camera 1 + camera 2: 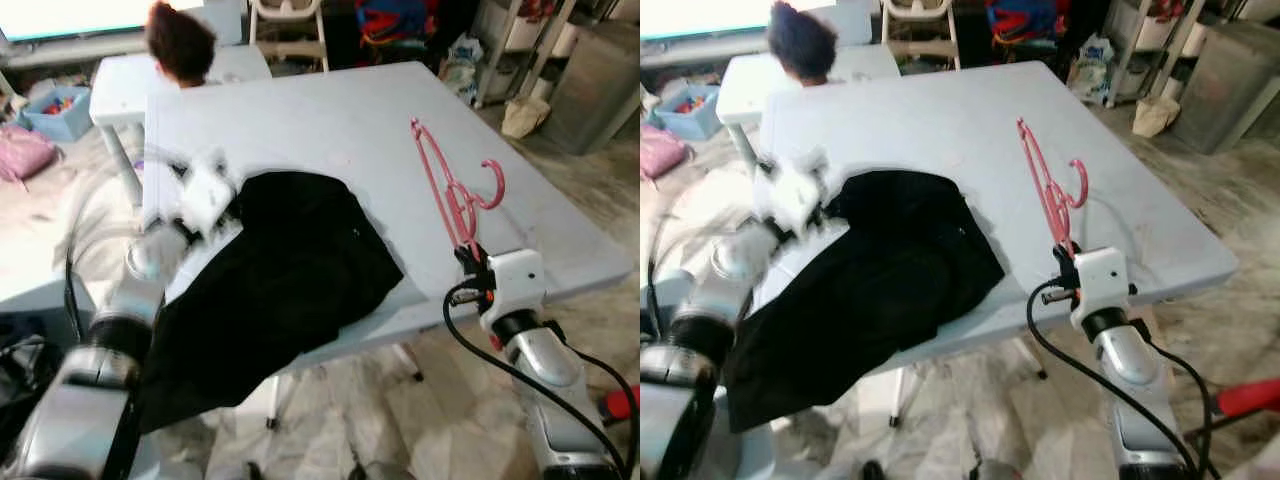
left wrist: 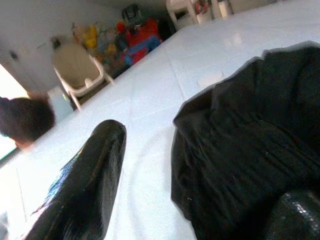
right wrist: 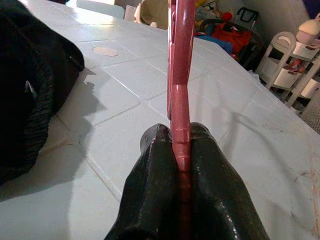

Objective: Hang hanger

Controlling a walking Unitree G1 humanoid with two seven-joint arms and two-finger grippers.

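A pink plastic hanger point(image 1: 450, 185) stands tilted above the right side of the grey table point(image 1: 330, 130), its hook pointing right. My right gripper point(image 1: 468, 252) is shut on the hanger's near end; in the right wrist view the two black fingers point(image 3: 150, 200) pinch the pink bar point(image 3: 180, 75). A black garment point(image 1: 280, 280) lies crumpled on the table's near left part and drapes over the front edge. My left gripper point(image 1: 235, 205) is open at the garment's left edge, with one finger point(image 2: 85, 185) over bare table and the other against the cloth point(image 2: 250, 140).
A person's dark-haired head point(image 1: 180, 42) shows beyond the table's far left corner. A white side table point(image 1: 120, 85) stands at the left, with a blue bin point(image 1: 60, 110) to its left. Shelving and bags point(image 1: 520, 60) crowd the back right.
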